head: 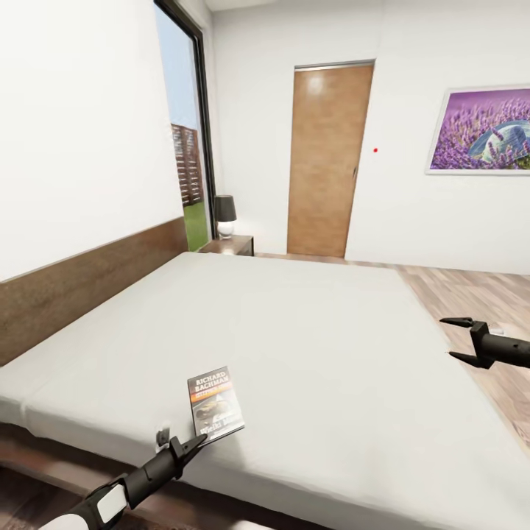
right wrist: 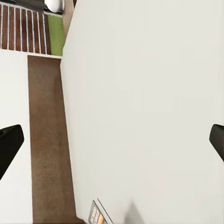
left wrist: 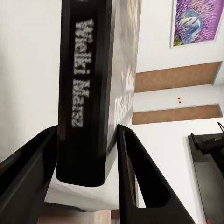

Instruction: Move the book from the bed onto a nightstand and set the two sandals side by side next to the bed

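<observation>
The book (head: 216, 403), dark with white "Richard Bachman" lettering and an orange band, stands tilted up off the near edge of the bed (head: 309, 346). My left gripper (head: 184, 439) is shut on its lower edge. In the left wrist view the book's spine (left wrist: 84, 93) sits between the two black fingers (left wrist: 140, 186). My right gripper (head: 446, 338) hangs open over the bed's right side with nothing in it. One nightstand (head: 230, 245) stands at the bed's far corner by the headboard (head: 81, 287). The sandals are out of view.
A black lamp (head: 224, 213) stands on the nightstand. Beyond it are a tall window (head: 184, 147), a wooden door (head: 327, 158) and a lavender picture (head: 482, 129) on the white wall. Wood-plank floor (head: 471, 291) runs along the bed's right side.
</observation>
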{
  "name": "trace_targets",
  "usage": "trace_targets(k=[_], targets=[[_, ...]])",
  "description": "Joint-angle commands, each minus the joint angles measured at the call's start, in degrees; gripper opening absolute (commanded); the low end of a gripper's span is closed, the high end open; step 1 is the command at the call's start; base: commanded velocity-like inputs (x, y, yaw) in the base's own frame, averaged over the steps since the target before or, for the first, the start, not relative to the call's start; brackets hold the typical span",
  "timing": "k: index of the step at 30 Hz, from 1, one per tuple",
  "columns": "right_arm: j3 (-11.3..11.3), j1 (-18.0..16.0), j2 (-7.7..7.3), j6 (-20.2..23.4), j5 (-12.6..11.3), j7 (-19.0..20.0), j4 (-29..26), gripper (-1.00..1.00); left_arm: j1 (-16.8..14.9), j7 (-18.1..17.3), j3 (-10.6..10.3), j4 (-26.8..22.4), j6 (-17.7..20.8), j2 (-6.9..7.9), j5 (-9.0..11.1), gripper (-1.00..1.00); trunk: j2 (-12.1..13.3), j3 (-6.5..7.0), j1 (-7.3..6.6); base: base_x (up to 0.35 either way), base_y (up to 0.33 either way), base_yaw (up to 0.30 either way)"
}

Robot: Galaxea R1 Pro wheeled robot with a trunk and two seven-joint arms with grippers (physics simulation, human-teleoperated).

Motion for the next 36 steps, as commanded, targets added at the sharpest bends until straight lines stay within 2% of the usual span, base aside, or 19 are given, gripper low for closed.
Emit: trace_targets(k=[1,28,36], targets=[[0.3,-0.1,0.00,0.0,0.3,0.6,0.1,1.00,0.0,-0.1,-0.3,0.0,0.6,0.04,0.6,-1.00,0.0,-0.06,-0.01,0.000,0.000,0.161],[0.3,-0.1,0.51,0.0,0.3,0.4,0.6,1.00,0.0,-0.2,-0.1,0.0,0.5,0.16,0.8,-1.00,0.0,-0.06,-0.01,0.000,0.000,0.194],[0.3,-0.1,0.52,0.0,0.2,0.4,0.6,1.00,0.0,-0.2,-0.1,0.0,0.4,0.17,0.8,-1.00,0.0,-0.06,-0.01,-0.050,0.042,0.068]])
